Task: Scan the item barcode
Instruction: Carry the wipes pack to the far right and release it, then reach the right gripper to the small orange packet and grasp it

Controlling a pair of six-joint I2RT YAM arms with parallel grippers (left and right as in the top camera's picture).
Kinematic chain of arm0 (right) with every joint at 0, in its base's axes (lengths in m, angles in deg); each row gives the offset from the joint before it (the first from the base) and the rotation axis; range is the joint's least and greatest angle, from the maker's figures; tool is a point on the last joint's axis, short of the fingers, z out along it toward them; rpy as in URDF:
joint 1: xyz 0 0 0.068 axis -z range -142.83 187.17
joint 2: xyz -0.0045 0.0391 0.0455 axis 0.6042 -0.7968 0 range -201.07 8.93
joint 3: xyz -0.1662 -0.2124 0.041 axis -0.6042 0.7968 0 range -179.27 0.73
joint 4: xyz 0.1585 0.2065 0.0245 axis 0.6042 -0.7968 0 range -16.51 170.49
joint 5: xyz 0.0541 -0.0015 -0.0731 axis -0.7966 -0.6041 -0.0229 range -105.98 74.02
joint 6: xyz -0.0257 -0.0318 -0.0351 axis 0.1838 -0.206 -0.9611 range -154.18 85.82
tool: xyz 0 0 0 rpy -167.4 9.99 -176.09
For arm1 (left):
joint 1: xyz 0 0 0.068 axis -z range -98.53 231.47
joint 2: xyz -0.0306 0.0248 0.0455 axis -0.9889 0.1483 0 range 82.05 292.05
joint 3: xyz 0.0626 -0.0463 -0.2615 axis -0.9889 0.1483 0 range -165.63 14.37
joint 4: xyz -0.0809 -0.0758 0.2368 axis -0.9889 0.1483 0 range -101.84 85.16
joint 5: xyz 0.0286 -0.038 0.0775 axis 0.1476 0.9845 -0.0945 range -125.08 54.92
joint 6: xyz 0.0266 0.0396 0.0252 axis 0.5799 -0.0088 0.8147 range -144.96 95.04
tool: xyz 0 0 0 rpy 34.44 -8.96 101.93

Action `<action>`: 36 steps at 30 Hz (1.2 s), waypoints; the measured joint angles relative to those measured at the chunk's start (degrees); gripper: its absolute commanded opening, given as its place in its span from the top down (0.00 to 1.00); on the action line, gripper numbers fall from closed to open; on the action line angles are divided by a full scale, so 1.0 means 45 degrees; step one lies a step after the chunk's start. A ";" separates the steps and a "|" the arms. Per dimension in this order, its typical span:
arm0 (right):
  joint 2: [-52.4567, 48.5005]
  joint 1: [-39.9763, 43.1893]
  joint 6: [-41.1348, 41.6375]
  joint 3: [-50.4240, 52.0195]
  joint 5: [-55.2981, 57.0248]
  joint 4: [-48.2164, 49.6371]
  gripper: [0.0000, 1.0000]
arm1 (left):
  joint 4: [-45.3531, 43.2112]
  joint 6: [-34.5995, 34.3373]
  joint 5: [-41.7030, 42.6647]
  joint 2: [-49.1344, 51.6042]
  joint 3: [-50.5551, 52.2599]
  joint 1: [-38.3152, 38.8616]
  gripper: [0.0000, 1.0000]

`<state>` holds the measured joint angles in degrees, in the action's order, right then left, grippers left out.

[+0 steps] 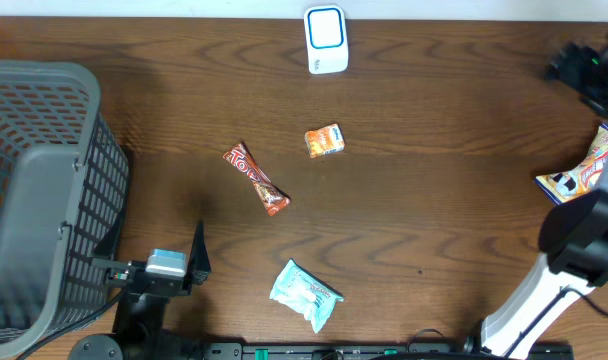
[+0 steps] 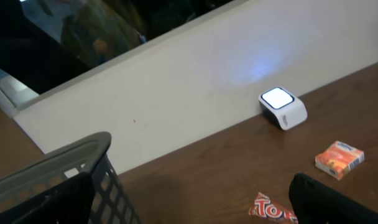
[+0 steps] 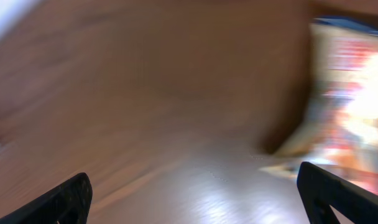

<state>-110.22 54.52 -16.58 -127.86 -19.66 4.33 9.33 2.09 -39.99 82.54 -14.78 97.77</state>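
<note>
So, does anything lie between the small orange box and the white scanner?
Nothing visible does. Bare table separates the orange box from the scanner; the chocolate bar lies off to the side, away from that line.

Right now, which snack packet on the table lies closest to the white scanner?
The small orange packet, just in front of the white scanner. The red bar, the pale blue packet and the bag at the right edge all lie farther off.
</note>
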 measured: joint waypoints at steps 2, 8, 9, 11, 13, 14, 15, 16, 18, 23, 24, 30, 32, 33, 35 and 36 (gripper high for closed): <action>0.0185 -0.1044 -0.0024 -0.0049 -0.1073 0.0063 0.01 | -0.0107 0.0000 0.0000 -0.0005 0.0000 0.0000 0.00; -0.0534 -0.4216 -0.2569 0.0126 -0.3623 0.0597 0.01 | -0.0131 0.0000 0.0000 -0.0005 0.0000 0.0005 0.00; -0.0767 -0.4775 -0.3507 0.0155 -0.4216 0.0544 0.01 | -0.0126 0.0000 0.0000 -0.0005 0.0000 0.0000 0.00; -0.1229 -0.5712 -0.4979 0.0248 -0.5061 0.0500 0.01 | -0.0126 0.0000 0.0000 -0.0005 0.0000 0.0000 0.00; -0.1739 -0.6528 -0.6169 0.0262 -0.5435 0.0714 0.01 | -0.0126 0.0000 0.0000 0.0000 0.0000 0.0005 0.00; -0.1991 -0.6868 -0.6557 0.0272 -0.5518 0.0884 0.01 | -0.0126 0.0000 0.0000 -0.0005 0.0000 0.0005 0.00; -0.2322 -0.7276 -0.6994 0.0282 -0.5566 0.1088 0.01 | -0.0121 0.0000 0.0000 0.0000 0.0000 0.0000 0.00; -0.2550 -0.7509 -0.7227 0.0282 -0.5595 0.1209 0.02 | -0.0131 0.0000 0.0000 -0.0005 0.0000 0.0000 0.00; -0.3055 -0.7907 -0.7616 0.0291 -0.5654 0.1457 0.07 | -0.0126 0.0000 0.0000 -0.0005 0.0000 0.0000 0.01; -0.4415 -0.8238 -0.8097 0.0306 -0.5659 0.1851 0.14 | -0.0131 0.0000 0.0000 0.0000 0.0000 0.0000 0.00; -0.4804 -0.8208 -0.8116 0.0335 -0.5649 0.1855 0.15 | -0.0131 0.0000 0.0000 -0.0005 0.0000 0.0000 0.00; -0.5353 -0.7922 -0.8009 0.0384 -0.5649 0.1841 0.23 | -0.0131 0.0000 0.0000 -0.0005 0.0000 0.0000 0.00; -0.5353 -0.7844 -0.8004 0.0384 -0.5659 0.1841 0.25 | -0.0131 0.0000 0.0005 0.0000 0.0000 0.0000 0.00; -0.5353 -0.7781 -0.7980 0.0384 -0.5663 0.1846 0.26 | -0.0131 0.0000 0.0000 -0.0005 0.0000 0.0000 0.00; -0.5353 -0.7732 -0.7970 0.0384 -0.5654 0.1846 0.26 | -0.0131 0.0000 0.0005 -0.0005 0.0000 0.0000 0.00; -0.5353 -0.7713 -0.7966 0.0384 -0.5654 0.1855 0.26 | -0.0126 0.0000 0.0000 -0.0005 0.0000 0.0000 0.00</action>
<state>-134.31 19.81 -52.42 -126.13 -45.10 12.68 8.76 2.09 -39.99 82.52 -14.78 97.77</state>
